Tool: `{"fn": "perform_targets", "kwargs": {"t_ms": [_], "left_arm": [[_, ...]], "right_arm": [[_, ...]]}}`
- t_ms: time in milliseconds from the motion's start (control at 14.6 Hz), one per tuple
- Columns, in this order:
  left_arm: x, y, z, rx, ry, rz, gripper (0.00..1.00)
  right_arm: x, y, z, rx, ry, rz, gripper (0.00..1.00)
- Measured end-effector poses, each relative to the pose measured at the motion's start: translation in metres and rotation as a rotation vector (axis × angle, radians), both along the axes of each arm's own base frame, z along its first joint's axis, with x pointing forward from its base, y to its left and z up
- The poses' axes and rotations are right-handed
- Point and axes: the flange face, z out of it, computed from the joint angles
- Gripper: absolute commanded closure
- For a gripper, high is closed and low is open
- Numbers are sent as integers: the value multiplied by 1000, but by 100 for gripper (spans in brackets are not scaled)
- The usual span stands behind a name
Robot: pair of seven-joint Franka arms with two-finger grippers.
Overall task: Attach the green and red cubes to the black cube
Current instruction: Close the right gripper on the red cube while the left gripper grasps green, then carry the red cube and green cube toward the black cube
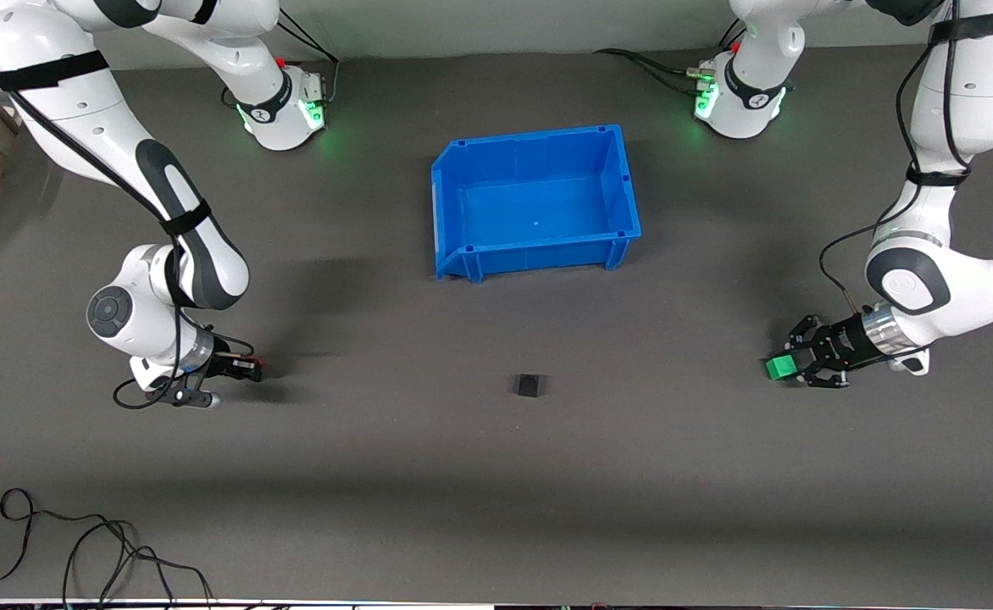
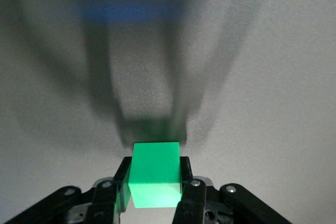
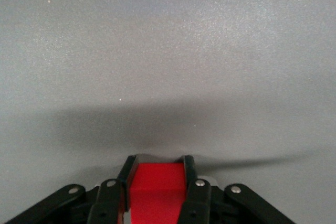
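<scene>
The black cube (image 1: 529, 385) is sitting alone on the mat (image 1: 496, 508), nearer the camera than the blue bin (image 1: 539, 199). The left gripper (image 1: 789, 366) is pinching the green cube (image 1: 779, 367), the right gripper (image 1: 246, 367) the red cube (image 3: 157, 190), each low at its own table end. A crooked approach could be knocking the black cube away; open mat is lying between.

A dark grey mat (image 1: 496, 474) covers the table under even overhead light. A blue bin (image 1: 537, 200) sits mid-table, loose black cables (image 1: 81, 551) coil at the front edge, and a pale wall (image 1: 505, 25) runs along the top.
</scene>
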Motion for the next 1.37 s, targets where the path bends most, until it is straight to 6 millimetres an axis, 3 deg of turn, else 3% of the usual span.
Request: {"fn": "perform_targets", "kwargs": {"t_ms": [342, 479, 616, 822, 1027, 1164, 1370], "left_arm": [[22, -8, 40, -40, -49, -68, 70], [36, -19, 65, -68, -59, -149, 70], [51, -44, 86, -83, -85, -217, 70], [59, -117, 94, -86, -104, -327, 73], [59, -197, 87, -49, -128, -397, 74], [56, -243, 77, -19, -146, -422, 74], [61, -307, 63, -15, -153, -441, 74]], "right_arm": [[13, 10, 17, 7, -32, -20, 100], [22, 22, 36, 17, -15, -59, 100], [31, 36, 69, 28, 46, -171, 100], [43, 66, 124, 21, 157, -370, 100], [53, 100, 167, 12, 192, -533, 100], [51, 137, 177, 9, 194, -651, 100], [42, 216, 175, 36, 227, -840, 100]]}}
